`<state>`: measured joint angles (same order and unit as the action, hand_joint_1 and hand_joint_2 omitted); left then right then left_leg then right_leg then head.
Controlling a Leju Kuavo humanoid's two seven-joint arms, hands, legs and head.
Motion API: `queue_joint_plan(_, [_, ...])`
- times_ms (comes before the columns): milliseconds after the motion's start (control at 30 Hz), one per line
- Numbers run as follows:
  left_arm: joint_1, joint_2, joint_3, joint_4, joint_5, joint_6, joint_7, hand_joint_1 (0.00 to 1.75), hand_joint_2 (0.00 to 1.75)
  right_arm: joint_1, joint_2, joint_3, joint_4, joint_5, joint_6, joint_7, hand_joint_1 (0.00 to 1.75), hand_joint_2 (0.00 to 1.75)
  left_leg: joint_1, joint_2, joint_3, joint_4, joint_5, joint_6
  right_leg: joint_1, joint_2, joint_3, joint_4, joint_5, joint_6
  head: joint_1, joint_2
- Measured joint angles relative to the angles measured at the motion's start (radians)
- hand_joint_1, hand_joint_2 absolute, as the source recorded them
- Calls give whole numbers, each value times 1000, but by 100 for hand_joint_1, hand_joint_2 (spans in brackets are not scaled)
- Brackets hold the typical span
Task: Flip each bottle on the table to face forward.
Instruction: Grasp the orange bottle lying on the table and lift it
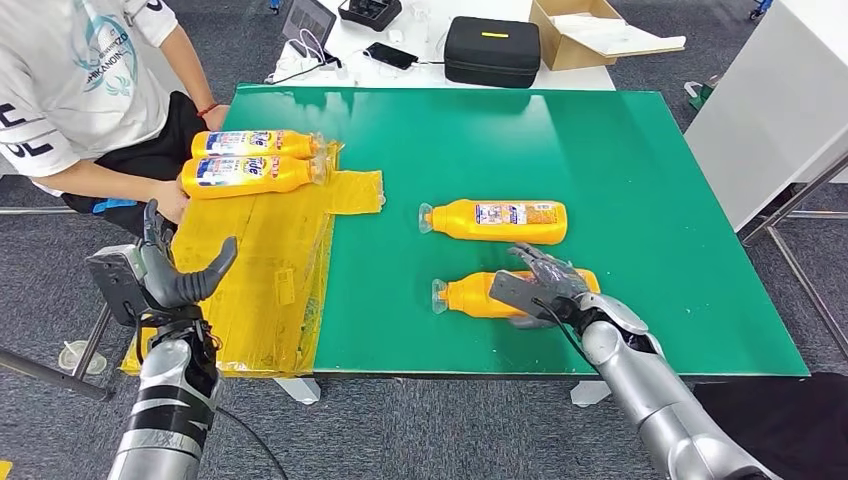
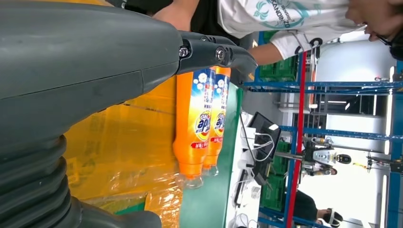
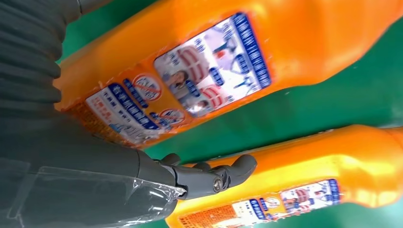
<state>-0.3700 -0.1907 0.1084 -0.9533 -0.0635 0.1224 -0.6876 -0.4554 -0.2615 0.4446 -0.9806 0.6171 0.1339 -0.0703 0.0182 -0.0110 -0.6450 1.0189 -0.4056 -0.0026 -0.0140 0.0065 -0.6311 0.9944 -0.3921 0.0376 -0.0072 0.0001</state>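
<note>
While right hand (image 1: pixel 537 285) rests on orange bottle (image 1: pixel 470 296)

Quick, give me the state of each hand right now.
Left hand: open, holding nothing, raised beside the table.
Right hand: fingers over the near orange bottle; a closed grip cannot be told.

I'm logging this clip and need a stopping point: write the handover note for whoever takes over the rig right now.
Right robot hand: fingers over the nearest bottle on the green table; a firm grip cannot be confirmed.
Left robot hand: raised, open, holding nothing.
Done: two bottles on the yellow sheet show front labels.
Left: the nearest bottle, then the far bottle, which shows its back label.
</note>
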Motion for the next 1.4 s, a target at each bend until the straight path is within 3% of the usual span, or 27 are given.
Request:
queue_joint_plan(400, [-18,-2,-7,45,8,-23,15,0,175,-68,-66,89,40,-23,103,32,3,175,0,0,0,0,0,0,0,0,0,0,0,0,0,0])
queue_joint_plan(433, [-20,-2,-8,50,9,-24,16,0,175,-74,-68,99,48,-25,108,32,23,175,0,0,0,0,0,0,0,0,0,0,0,0,0,0])
queue_joint_plan(533, [-25,-4,-13,64,10,-24,18,0,175,-87,-72,123,67,-27,115,31,141,175,0,0,0,0,0,0,0,0,0,0,0,0,0,0])
queue_joint_plan(567, [-26,-4,-15,67,11,-25,19,0,175,-92,-73,129,73,-27,118,31,164,175,0,0,0,0,0,0,0,0,0,0,0,0,0,0])
queue_joint_plan(600, [-28,-5,-17,71,12,-27,20,0,175,-98,-73,137,80,-27,123,29,172,175,0,0,1,0,0,0,0,0,0,0,0,0,0,0])
queue_joint_plan(867, [-46,-12,-22,110,24,-31,27,0,175,-153,-71,217,159,-28,139,11,175,175,0,1,5,0,0,0,0,0,4,0,0,0,0,0])
queue_joint_plan(1200, [-57,-18,-30,135,36,-41,29,0,175,-171,-70,252,193,-59,131,-17,175,175,0,1,8,0,0,0,0,0,7,0,0,0,0,0])
queue_joint_plan(1300, [-56,-19,-34,138,58,-61,37,0,175,-143,-71,243,178,-109,67,-63,175,175,1,1,8,0,0,0,1,0,8,0,0,0,0,0])
queue_joint_plan(1400, [-45,-22,-37,133,106,-110,59,0,175,-54,-45,180,105,-156,-78,-139,175,175,1,1,7,0,-1,0,1,1,7,0,0,0,0,0])
